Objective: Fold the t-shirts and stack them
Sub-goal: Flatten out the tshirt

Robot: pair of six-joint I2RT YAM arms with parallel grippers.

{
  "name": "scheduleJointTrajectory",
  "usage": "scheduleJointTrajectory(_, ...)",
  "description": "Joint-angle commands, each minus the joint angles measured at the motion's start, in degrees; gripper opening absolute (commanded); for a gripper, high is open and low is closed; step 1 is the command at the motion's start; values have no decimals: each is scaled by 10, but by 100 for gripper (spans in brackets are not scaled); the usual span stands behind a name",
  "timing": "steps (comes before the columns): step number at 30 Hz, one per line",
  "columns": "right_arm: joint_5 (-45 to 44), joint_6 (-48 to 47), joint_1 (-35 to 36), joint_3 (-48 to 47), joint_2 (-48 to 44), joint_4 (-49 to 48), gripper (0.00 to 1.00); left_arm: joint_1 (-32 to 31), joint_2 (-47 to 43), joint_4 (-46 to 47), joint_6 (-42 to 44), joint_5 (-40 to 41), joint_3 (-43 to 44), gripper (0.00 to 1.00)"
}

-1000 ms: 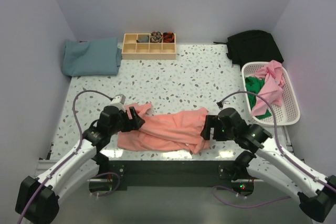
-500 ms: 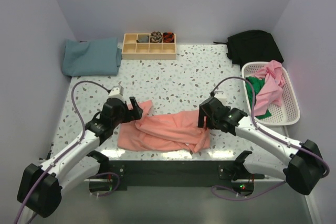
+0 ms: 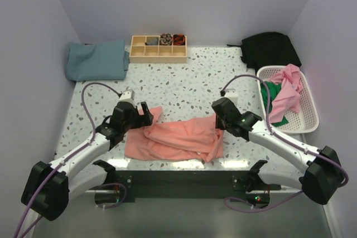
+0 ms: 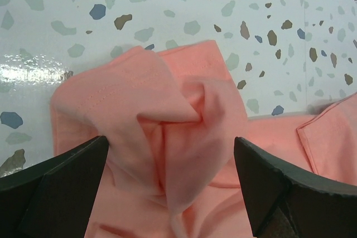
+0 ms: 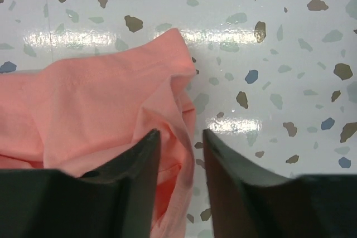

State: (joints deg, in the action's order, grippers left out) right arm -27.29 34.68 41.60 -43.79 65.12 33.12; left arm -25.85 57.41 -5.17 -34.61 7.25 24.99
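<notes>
Top external view: speckled table (image 3: 189, 82) with 1 salmon-pink t-shirt (image 3: 178, 137) lying crumpled along the near edge, stretched left to right between the 2 arms.
Left gripper (image 3: 146, 116): parked over the shirt's left end, at the far corner of the fabric.
Left wrist view: jaws are spread really wide. A bunched-up hump of the pink fabric sits between the 2 fingers (image 4: 67, 176), but neither one presses on it, so nothing is held.
Right gripper (image 3: 219, 126): down at the shirt's right end, again on the far corner.
Right wrist view: jaws are narrow, with just a slim gap. A folded edge of the shirt with its stitched hem runs down into that gap. Honestly can't tell if it's actually pinched or just sitting in there.
Teal-blue t-shirt (image 3: 96, 61): folded flat in the far left corner, just beside the wooden tray (image 3: 158, 58), well apart from both arms.
Basket (image 3: 312, 116): white lattice one on the right side, with 1 pink t-shirt (image 3: 287, 90) heaped loosely over 1 green t-shirt (image 3: 272, 94).
Wooden tray: at the far edge, with small bits in the back compartments, too tiny to make out.
Black cloth (image 3: 270, 48): far right corner, just behind the basket.
</notes>
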Motion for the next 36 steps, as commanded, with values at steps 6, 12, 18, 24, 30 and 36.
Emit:
scheduleJointTrajectory(6,-16,-15,-1,-29,17,-8,64,0,-4,24,25,-2,27,100)
scheduleJointTrajectory(12,19,-15,-20,-3,37,-42,60,0,-2,24,31,-11,37,100)
scheduleJointTrajectory(18,33,-19,-32,12,32,-62,0,0,15,26,46,-36,54,100)
scheduleJointTrajectory(24,16,-32,-34,-1,-30,-40,0,0,37,37,63,-70,71,100)
scheduleJointTrajectory(30,-3,-40,-33,-23,-86,-2,0,-1,67,38,87,-117,79,100)
scheduleJointTrajectory(36,-1,-37,-34,-20,-92,2,0,-14,100,43,103,-140,78,87)
